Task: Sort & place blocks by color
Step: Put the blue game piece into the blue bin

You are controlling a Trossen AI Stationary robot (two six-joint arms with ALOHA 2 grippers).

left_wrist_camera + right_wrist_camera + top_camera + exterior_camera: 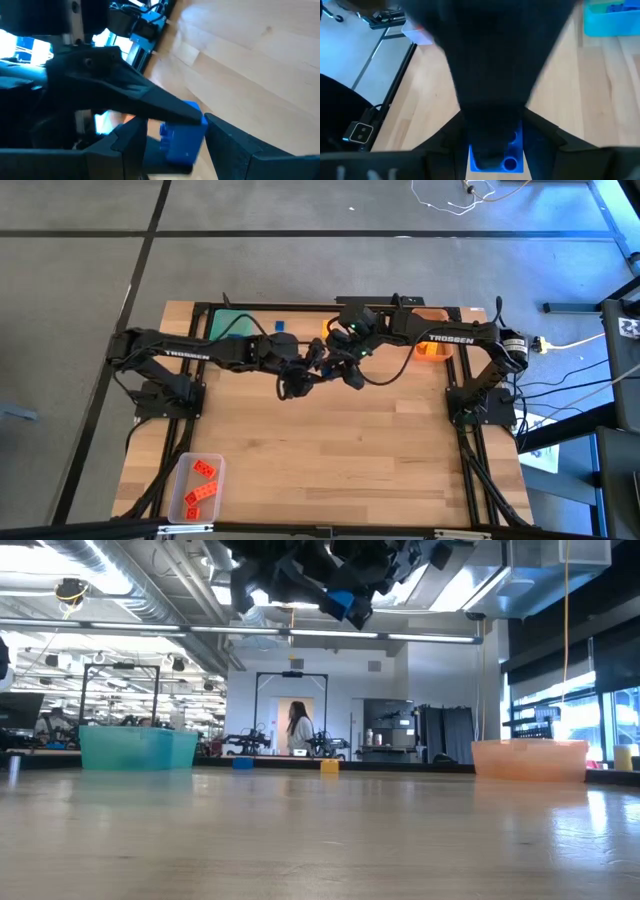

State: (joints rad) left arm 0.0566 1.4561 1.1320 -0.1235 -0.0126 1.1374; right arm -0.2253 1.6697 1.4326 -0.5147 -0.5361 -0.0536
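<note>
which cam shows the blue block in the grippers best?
Left wrist: the blue block shows unblurred beside a dark finger. Right wrist shows its studs, partly covered. Low view catches it aloft. High view: arms hide it.

A blue block (182, 137) is pinched by the right end effector, with the left one still open around it; red blocks (203, 483) lie well away from them.

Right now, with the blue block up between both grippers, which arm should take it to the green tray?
Left, likely. The blue block hangs where the left gripper and right gripper meet mid-table; the green tray, already holding blue pieces, sits on the left arm's side.
</note>
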